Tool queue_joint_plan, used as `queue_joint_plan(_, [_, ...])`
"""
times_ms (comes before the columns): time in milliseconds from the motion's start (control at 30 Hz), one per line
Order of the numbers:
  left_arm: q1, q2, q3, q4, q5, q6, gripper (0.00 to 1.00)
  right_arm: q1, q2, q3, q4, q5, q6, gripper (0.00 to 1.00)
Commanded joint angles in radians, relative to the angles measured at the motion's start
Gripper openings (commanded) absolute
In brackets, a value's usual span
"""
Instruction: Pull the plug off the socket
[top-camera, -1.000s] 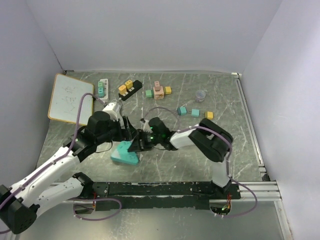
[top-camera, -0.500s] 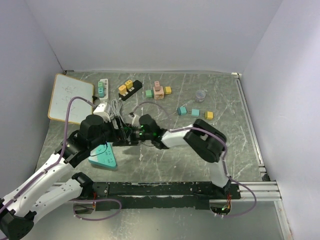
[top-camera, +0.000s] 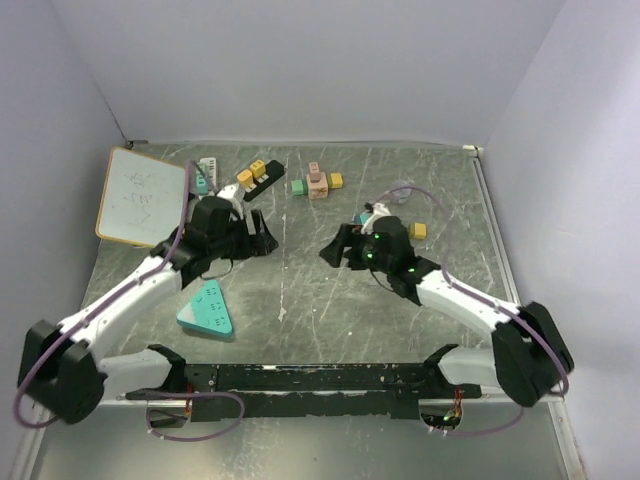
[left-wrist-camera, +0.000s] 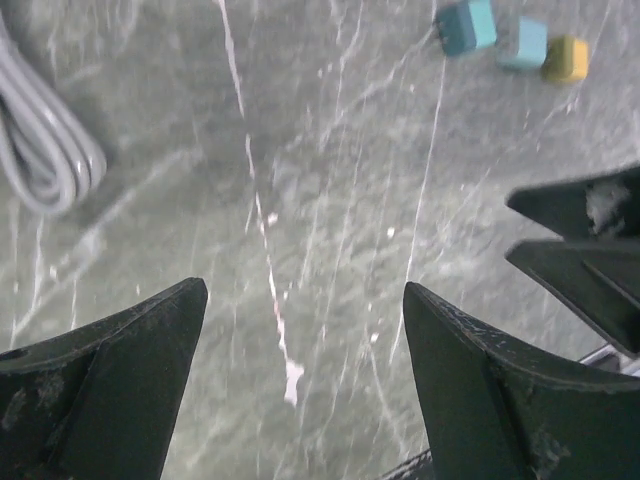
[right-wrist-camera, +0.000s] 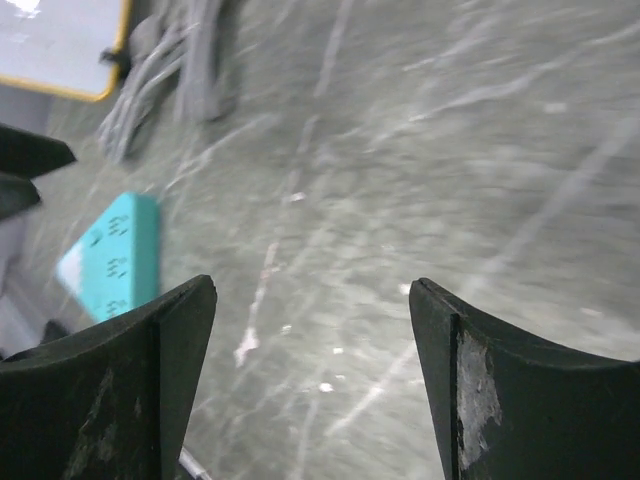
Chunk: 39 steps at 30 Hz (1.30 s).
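Socket (top-camera: 205, 308) lay at near left, apart from both arms. Your left gripper (top-camera: 262, 240) and right gripper (top-camera: 335, 252) stood wide open, each holding nothing.

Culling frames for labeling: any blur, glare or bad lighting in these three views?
Right wrist: motion-blurred throughout, the teal socket block smeared. Left wrist: motion-blurred on the veined tabletop and grey cable; its own fingers dark, little detail. Top external: sharp, evenly lit, soft shadows, no glare.
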<state>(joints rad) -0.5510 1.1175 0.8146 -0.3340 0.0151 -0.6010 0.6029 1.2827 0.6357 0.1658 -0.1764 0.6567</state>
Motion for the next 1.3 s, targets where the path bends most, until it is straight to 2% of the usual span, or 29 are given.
queue_joint_plan(0, [0.122, 0.179, 0.116, 0.202, 0.25, 0.032, 0.9, -0.091, -0.127, -0.038, -0.189, 0.117, -0.115, 0.79])
queue_joint_plan(167, [0.14, 0.488, 0.317, 0.252, 0.308, 0.056, 0.89, -0.173, -0.226, -0.057, -0.257, 0.151, -0.154, 0.82])
queue_joint_plan(333, [0.157, 0.718, 0.491, 0.374, 0.406, 0.029, 0.86, -0.206, -0.253, -0.079, -0.249, 0.108, -0.153, 0.83])
queue_joint_plan(533, [0.133, 0.933, 0.821, 0.196, 0.204, 0.119, 0.8, -0.218, -0.251, -0.085, -0.256, 0.094, -0.163, 0.82])
queue_joint_plan(633, [0.106, 1.006, 0.943, 0.116, 0.051, 0.136, 0.77, -0.221, -0.255, -0.09, -0.256, 0.088, -0.158, 0.82])
queue_joint_plan(867, [0.036, 1.199, 1.208, 0.004, -0.136, 0.141, 0.76, -0.225, -0.261, -0.1, -0.26, 0.068, -0.143, 0.82])
queue_joint_plan(1067, [-0.003, 1.274, 1.282, 0.047, -0.162, 0.162, 0.77, -0.226, -0.282, -0.113, -0.269, 0.058, -0.124, 0.82])
queue_joint_plan(1267, [-0.032, 1.294, 1.312, 0.02, -0.317, 0.208, 0.63, -0.226, -0.306, -0.116, -0.29, 0.065, -0.118, 0.82])
